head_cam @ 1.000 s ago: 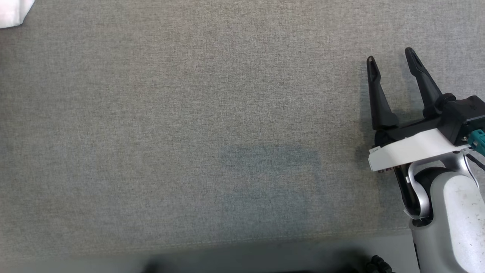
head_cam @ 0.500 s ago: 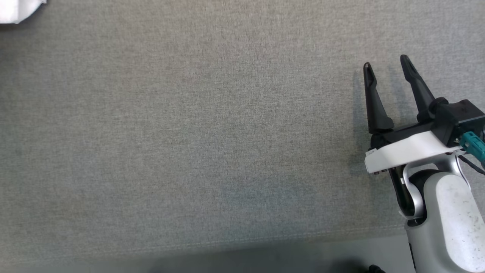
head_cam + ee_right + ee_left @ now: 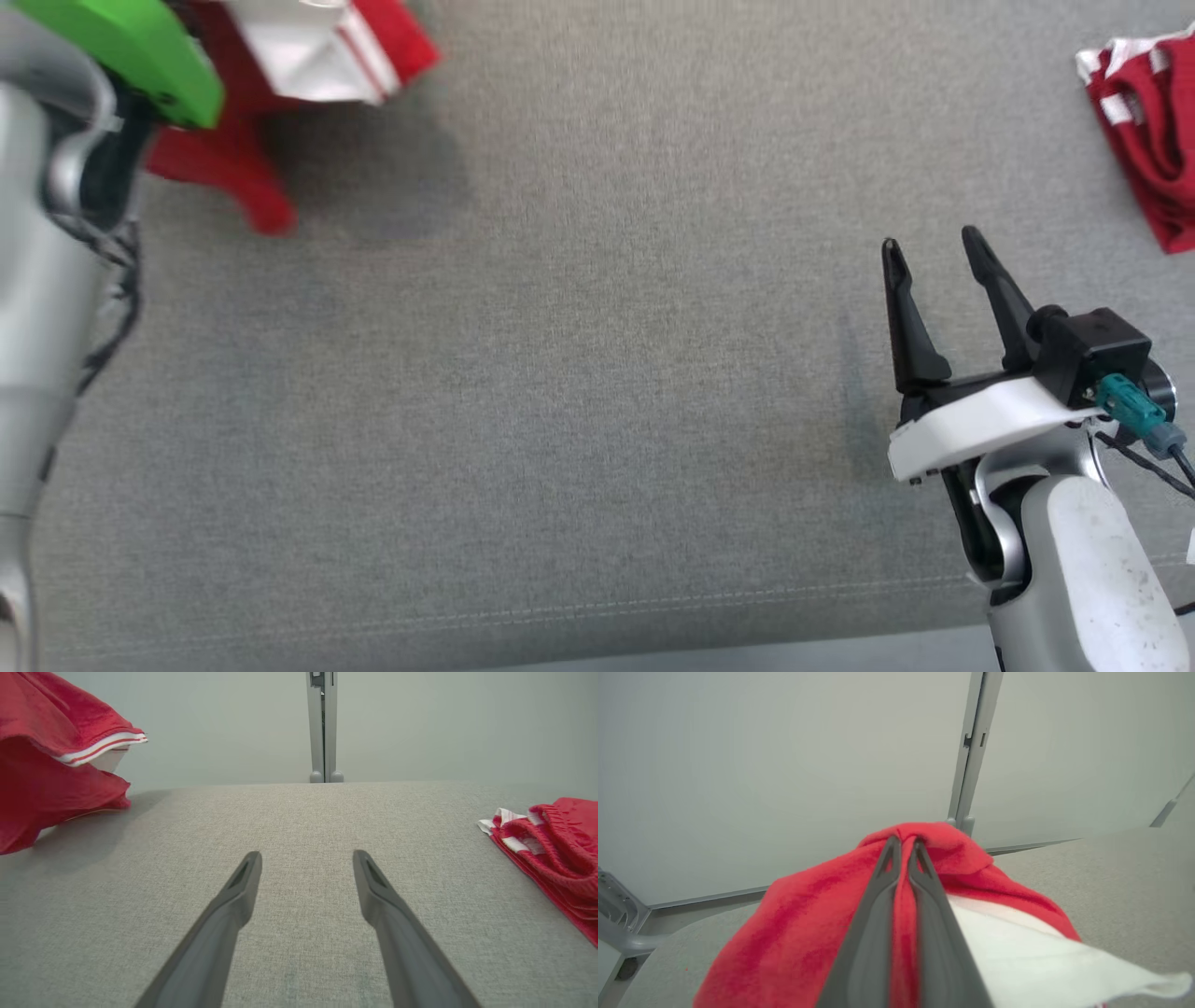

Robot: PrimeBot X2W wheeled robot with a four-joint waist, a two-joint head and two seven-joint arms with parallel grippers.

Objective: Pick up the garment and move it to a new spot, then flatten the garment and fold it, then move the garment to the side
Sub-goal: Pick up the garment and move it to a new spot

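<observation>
A: Head view. What differs from a second ago?
B: The whole frame has shifted, so the camera moved, not the table. New in it: the left arm with its green plastic wrist cover (image 3: 140,47), and beyond that the red and white fabric garment (image 3: 233,168), bunched and throwing a shadow on the grey woven table cover (image 3: 560,392). The right gripper (image 3: 932,241) has its jaws spread wide with nothing between them, as before.
A: Left wrist view?
B: The left gripper (image 3: 906,841) has just closed. Its two dark fingers lie almost together with a fold of red cloth pinched at the tips. The rest of the garment drapes down both sides of the fingers, white part to the right.
A: Right wrist view?
B: The garment hangs well to the left of the open fingers and ahead of them, mostly off the surface. Whether its lowest edge touches, I cannot tell. A second red cloth with white trim (image 3: 556,844), folded, lies to the right of those fingers, apart.
A: Meaning?
B: Judgement: the pick-up is made and step one is under way. The carry to a new spot comes next; flattening and folding are not begun.
</observation>
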